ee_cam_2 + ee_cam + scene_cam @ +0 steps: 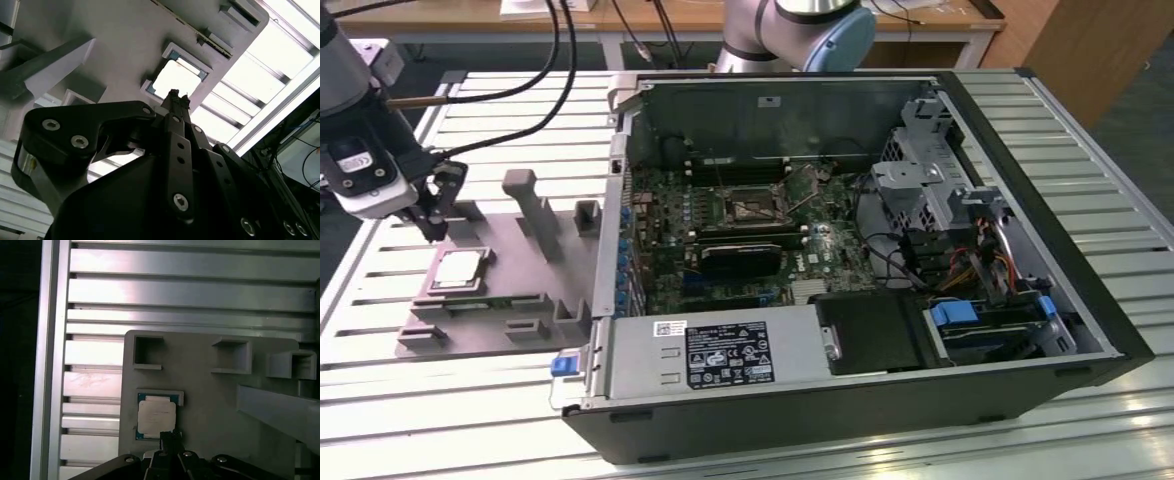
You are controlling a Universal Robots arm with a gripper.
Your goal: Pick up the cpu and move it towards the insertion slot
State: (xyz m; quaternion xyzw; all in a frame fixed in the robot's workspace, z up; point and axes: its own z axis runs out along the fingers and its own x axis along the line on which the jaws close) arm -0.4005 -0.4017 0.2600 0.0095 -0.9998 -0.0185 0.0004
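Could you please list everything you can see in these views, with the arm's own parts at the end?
cpu: one, silver top with a blue-green rim, lying in a recess of the fixture plate.
fixture plate: one, grey, with upright posts, on the table beside the case.
computer case: one, black, lying open on the table.
insertion slot: one, shiny frame with a dark centre, on the motherboard inside the case.
heatsink block: one, black, next to the slot.
power supply: one, silver, at the case's near edge.
table: one, slotted aluminium.
gripper: one, black, shut, over the cpu's edge.
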